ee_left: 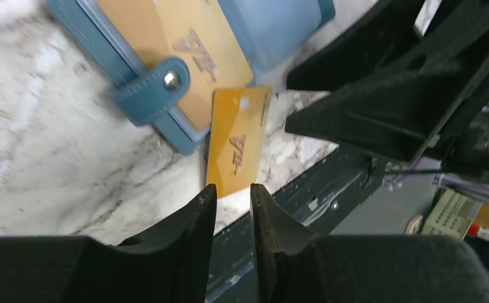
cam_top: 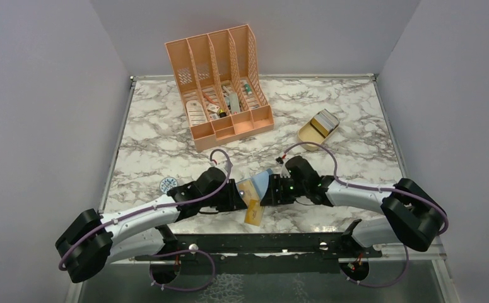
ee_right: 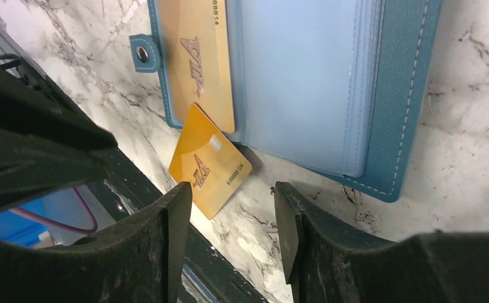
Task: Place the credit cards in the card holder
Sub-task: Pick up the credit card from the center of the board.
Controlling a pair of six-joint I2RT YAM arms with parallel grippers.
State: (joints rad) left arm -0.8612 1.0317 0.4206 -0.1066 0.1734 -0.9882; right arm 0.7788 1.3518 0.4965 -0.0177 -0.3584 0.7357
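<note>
The credit card (ee_right: 207, 170) beside the card holder (ee_right: 406, 95) looks thin, stiff, slick, so I pinch its free end; my left pincer (ee_left: 232, 189) barely parted, right pincer (ee_right: 232, 187) wide, both empty

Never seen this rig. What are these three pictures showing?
A two-armed robot works at a marble-patterned table. One picture is from overhead; the other two come from a camera on each wrist. Between the left gripper and right gripper, both empty, lies an open teal-blue folding card holder with a tan plastic card on its snap-tab half; an orange plastic card lies beside it at the table's near edge. Elsewhere: a peach desk organizer, a tan oval tray, a round blue-white disc.
</note>
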